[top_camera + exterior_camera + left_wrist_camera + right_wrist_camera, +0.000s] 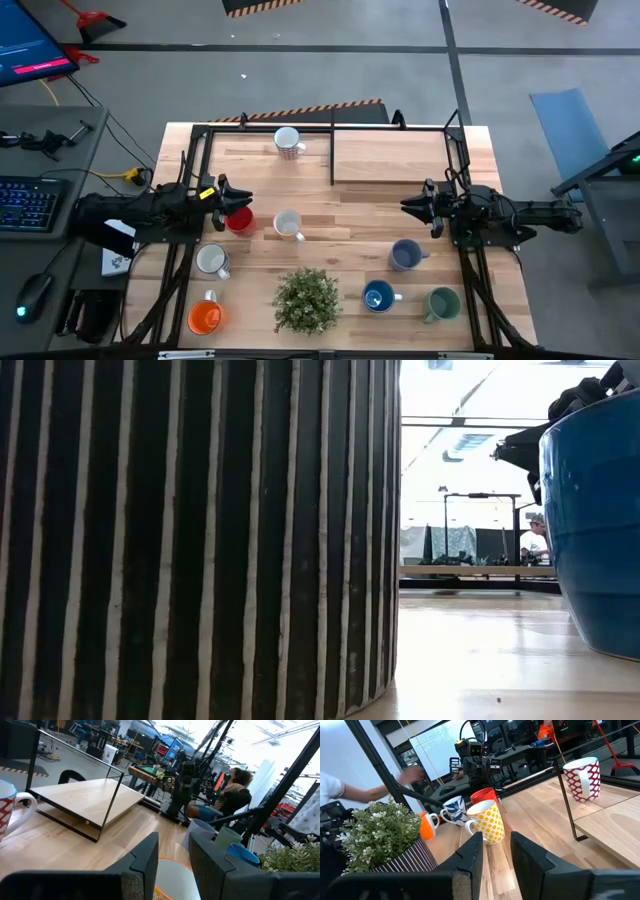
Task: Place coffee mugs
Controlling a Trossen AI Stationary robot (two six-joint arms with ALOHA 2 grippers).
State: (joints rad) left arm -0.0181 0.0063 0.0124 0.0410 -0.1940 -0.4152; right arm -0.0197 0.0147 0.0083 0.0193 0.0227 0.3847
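High view, left to right: left gripper (232,200) at red mug (239,219), fingers apart above its rim. Orange mug (205,317) and cream mug (212,260) near front left. Patterned mug (289,143) at back; white mug (288,225) mid-surface (380,225). Plant (306,298) in striped pot. Blue mug (378,296), lavender mug (405,254), green mug (441,303) at right. Right gripper (415,205) hovering, fingers apart, holding nothing. No legible writing. Mugs' contents not discernible.

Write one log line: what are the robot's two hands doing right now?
left gripper: open, at red ceramic mug | right gripper: open, holding nothing
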